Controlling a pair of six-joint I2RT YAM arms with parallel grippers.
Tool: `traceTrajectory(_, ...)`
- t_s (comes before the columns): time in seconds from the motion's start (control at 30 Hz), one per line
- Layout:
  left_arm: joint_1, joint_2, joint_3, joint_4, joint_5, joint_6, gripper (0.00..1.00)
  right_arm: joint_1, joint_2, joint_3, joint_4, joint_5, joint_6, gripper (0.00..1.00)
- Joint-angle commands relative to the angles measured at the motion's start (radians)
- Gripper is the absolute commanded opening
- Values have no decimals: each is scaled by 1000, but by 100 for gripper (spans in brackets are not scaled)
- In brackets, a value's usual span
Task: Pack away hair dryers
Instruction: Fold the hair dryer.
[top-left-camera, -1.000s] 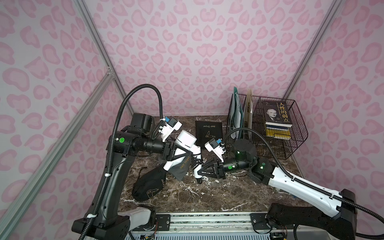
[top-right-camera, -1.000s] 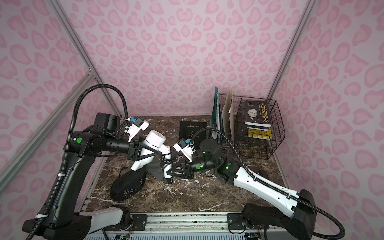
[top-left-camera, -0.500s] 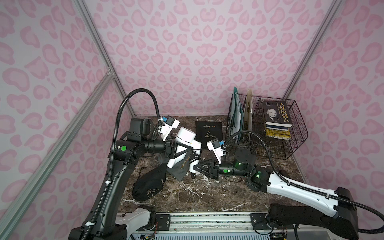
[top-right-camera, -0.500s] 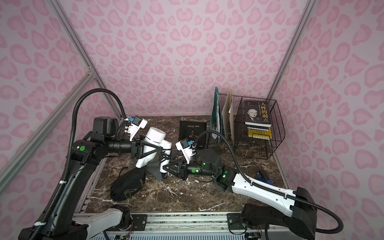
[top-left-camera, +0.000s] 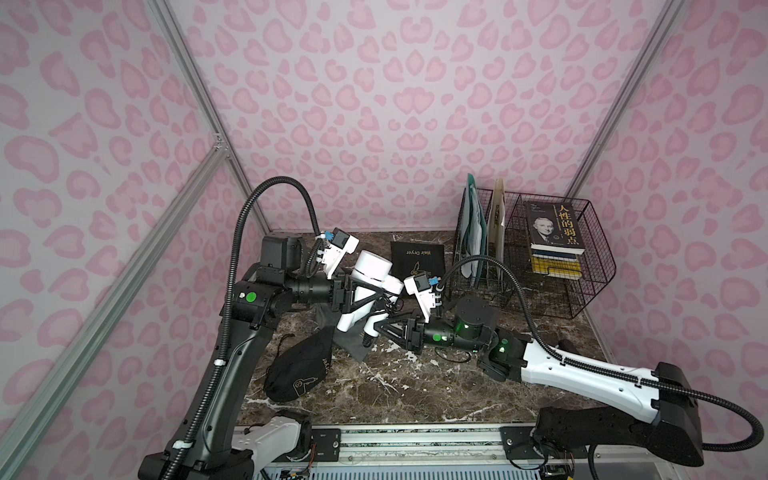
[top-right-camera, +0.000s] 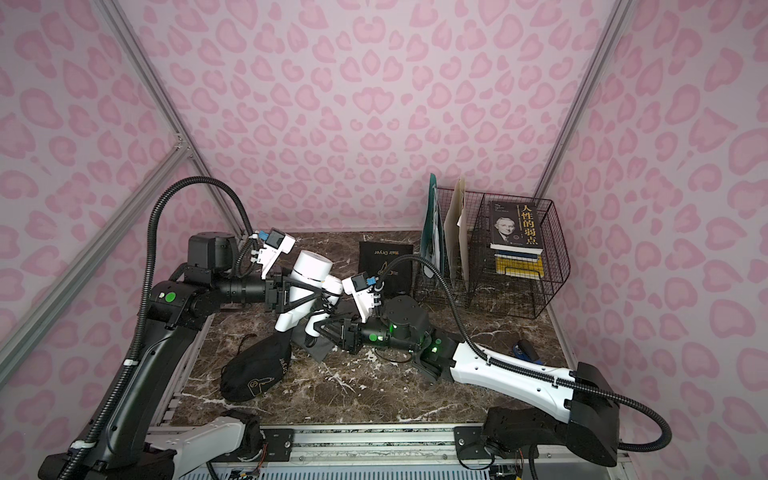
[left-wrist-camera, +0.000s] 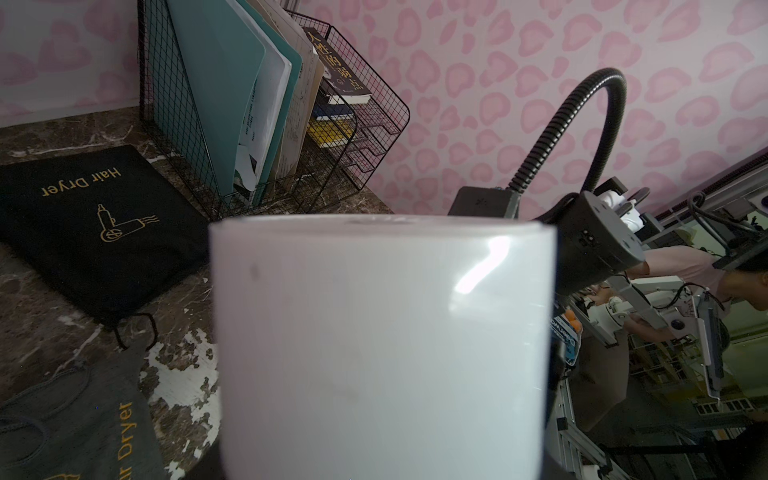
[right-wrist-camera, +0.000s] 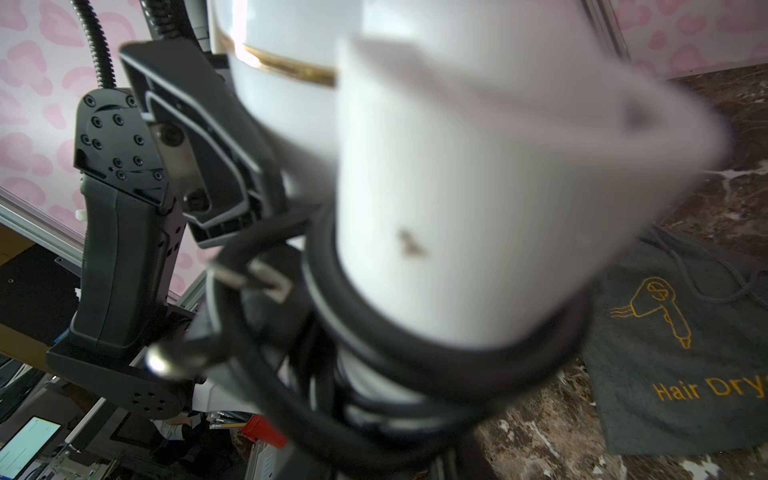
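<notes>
Far left, an alu frame post (top-left-camera: 199, 104) runs down the wall corner, and the L arm's black hose (top-left-camera: 249, 232) arcs up in front of it. Front-left on the table a stuffed black pouch (top-left-camera: 297, 368) lies on its side. It sits just beside a flat grey pouch (top-left-camera: 353, 345) printed "Hair Dryer".

The L gripper (top-left-camera: 374, 291) is clenched across the barrel of the white hair dryer (top-left-camera: 372, 266). The dryer is held tilted in the air over the grey pouch, wide end up toward the back wall. A black cord (right-wrist-camera: 374, 332) is wound round the handle, w/ plug prongs sticking out in the R wrist view. The R gripper (top-left-camera: 380, 326) points in from the right, tips right at the corded handle. The handle fills that wrist cam, so can't tell if its jaws are gripping or let go.

Behind the dryer a flat black pouch (top-left-camera: 417, 257) w/ gold print lies near the back wall. Right of it is a wire file rack (left-wrist-camera: 153, 104) w/ upright folders (top-left-camera: 473, 224), and the R arm's hose (top-left-camera: 490, 266) loops across its front. Next is a wire basket (top-left-camera: 598, 253) w/ stacked books, a dark-cover book (top-left-camera: 550, 226) on top. In a top view a small dark-blue thing (top-right-camera: 525, 349) lies by the R forearm, too small to ID.

The surface is a dark brown marble-look table (top-left-camera: 415, 386) w/ white veins and pale chipped patches. Pink leopard-spot walls (top-left-camera: 395, 83) close three sides, and an alu rail (top-left-camera: 415, 440) runs along the front edge.
</notes>
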Motion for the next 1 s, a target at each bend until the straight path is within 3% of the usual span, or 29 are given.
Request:
traceTrajectory(0.0,-3,12,43,-69,-56,-3,2,4,-38,-24,299,67,-48,51)
traceTrajectory(0.17,-2,29,86,-53,-37,-31,2,2,-49,-68,326,73,-16,60)
traceTrajectory(0.97,-3,43,103,-8,56,-54,2,-45,44,-68,390,20,85,59)
